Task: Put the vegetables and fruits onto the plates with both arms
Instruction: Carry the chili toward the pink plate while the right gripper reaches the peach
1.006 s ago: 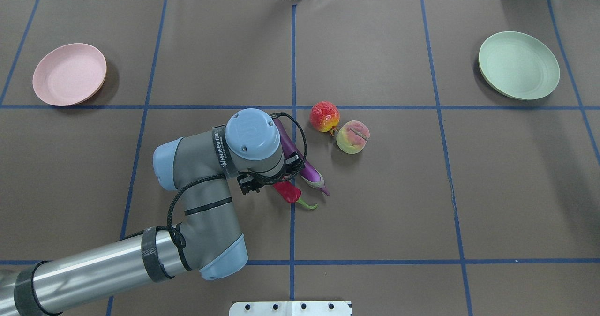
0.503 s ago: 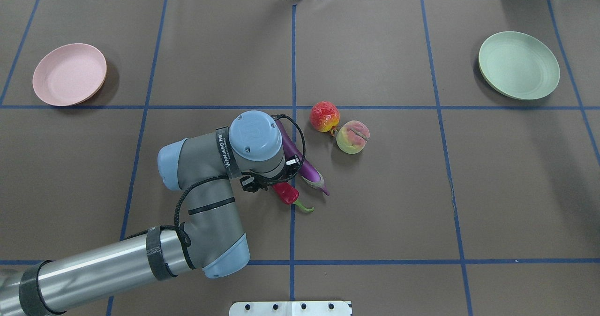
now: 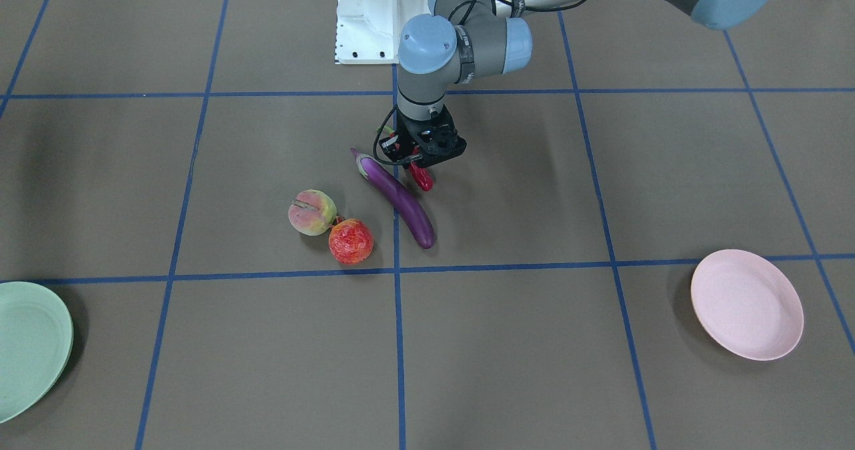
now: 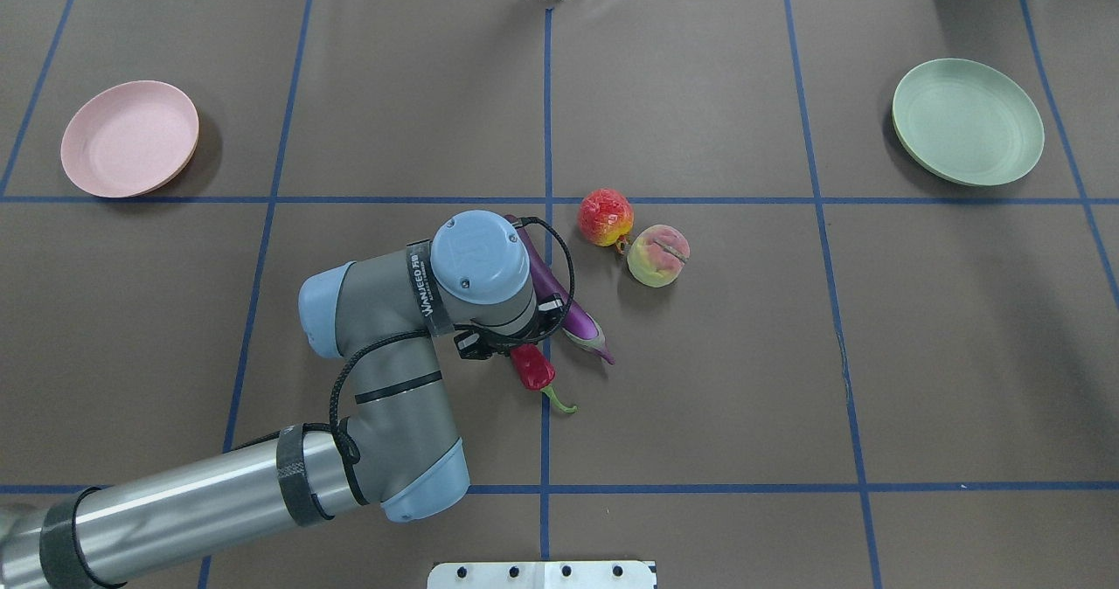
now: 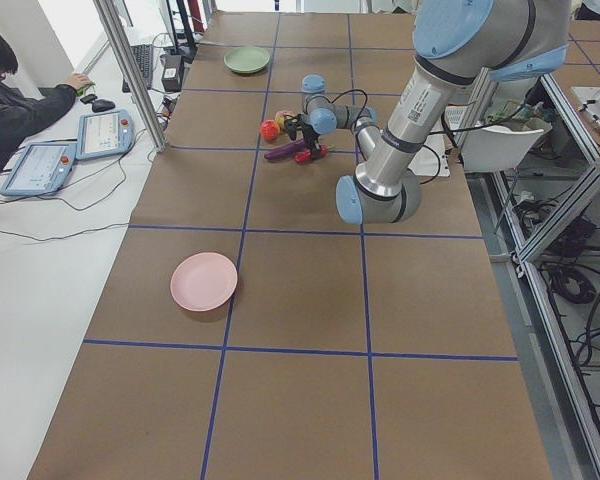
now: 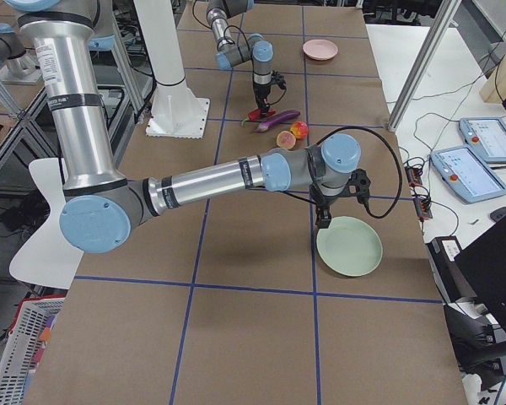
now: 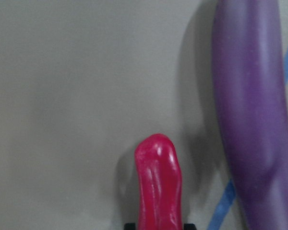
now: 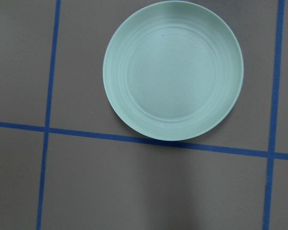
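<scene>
Fingers of the left tool (image 3: 421, 165) are closing around the red chili pepper (image 4: 531, 367) near the middle of the counter (image 4: 787, 353). In the overhead view the left arm (image 4: 393, 353) comes in from the near left corner, and its wrist hides the tool itself. Only part of the pepper and its curved green stem stick out, pointing toward the near edge. The left wrist camera shows the pepper's blunt tip jutting forward from between the fingers, with a shadow on the counter beside it. Whether the pepper touches the surface I cannot tell.

The purple eggplant (image 3: 399, 199) lies flat just beside the pepper on the side toward the right edge, close but apart from it. It runs diagonally, with its pale green cap toward the near edge. A little further toward the right edge, the peach (image 4: 657, 255) and the red-orange fruit (image 4: 605, 217) sit side by side, touching or nearly so. The red-orange one is nearer the far edge.

The pink plate (image 4: 129, 139) rests near the far left corner and the green plate (image 4: 968, 121) near the far right corner.

The right arm (image 6: 211, 181) stretches out toward the right edge, and the right tool (image 6: 322, 221) hangs by the green plate's rim. Its wrist camera looks straight down on that plate. The tool shows only in the side view, and it is open.
</scene>
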